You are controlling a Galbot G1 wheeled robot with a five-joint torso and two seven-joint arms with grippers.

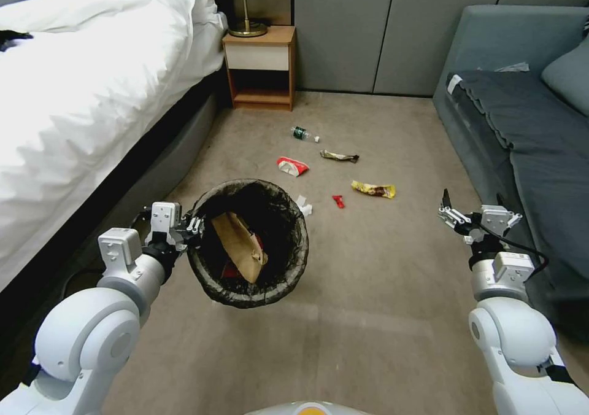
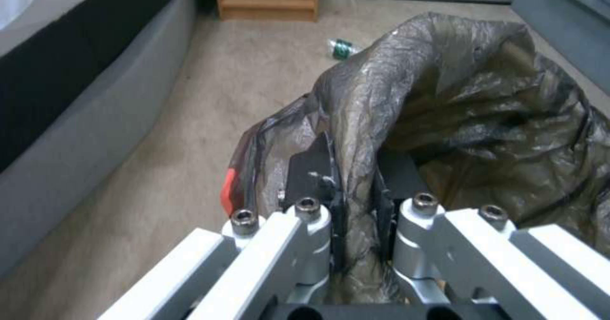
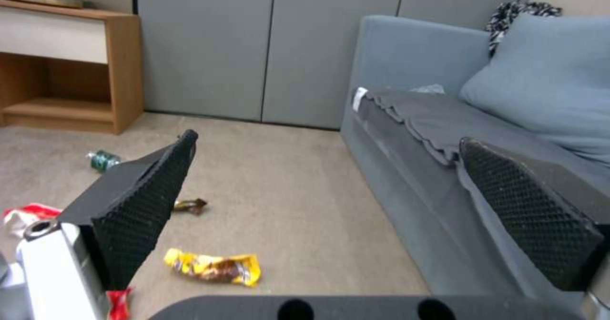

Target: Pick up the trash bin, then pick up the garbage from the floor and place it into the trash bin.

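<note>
Litter lies scattered on the carpet (image 1: 368,280) between the bed (image 1: 92,83) and the sofa (image 1: 521,126): a small bottle (image 1: 300,134), a red-and-white packet (image 1: 292,166), a yellow wrapper (image 1: 373,189), a dark wrapper (image 1: 338,155), a red scrap (image 1: 338,201) and a tissue (image 1: 304,206). The left gripper (image 1: 195,223) holds the trash bin (image 1: 248,243) above the floor, its fingers (image 2: 314,177) clenched on the liner-covered rim; a tan paper bag (image 1: 240,246) sits inside. The right gripper (image 1: 455,215) hangs beside the sofa, fingers (image 3: 143,201) spread apart, grasping nothing.
</note>
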